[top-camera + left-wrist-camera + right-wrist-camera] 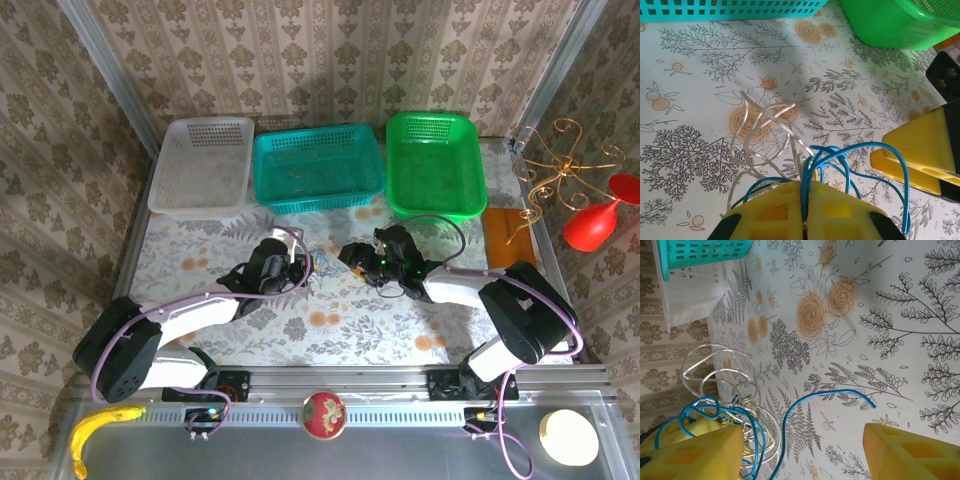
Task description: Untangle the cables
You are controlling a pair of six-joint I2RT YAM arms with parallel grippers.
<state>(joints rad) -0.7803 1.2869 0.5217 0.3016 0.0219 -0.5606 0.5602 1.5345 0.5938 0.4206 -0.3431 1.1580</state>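
The cables are a knotted clump of blue [855, 150], whitish [760, 117] and yellow [747, 450] cords held up above the flowered tablecloth mid-table [318, 272]. My left gripper [805, 200] is shut on the cables, with blue strands pinched between its yellow fingers. It sits just left of the clump [298, 268]. My right gripper [802, 440] stands open on the clump's right [352, 256]. One loose blue cord end [830, 394] curves across the cloth between its wide-apart fingers, untouched. Its left finger [705, 450] is near the tangle. One of its yellow fingers [915, 145] appears at the right of the left wrist view.
Three baskets line the back edge: white [203, 165], teal [318, 168] and green [435, 165]. A gold wire stand and a red glass [590, 225] stand at the right edge. A banana [100, 425] and a red ball [323, 413] lie on the front rail.
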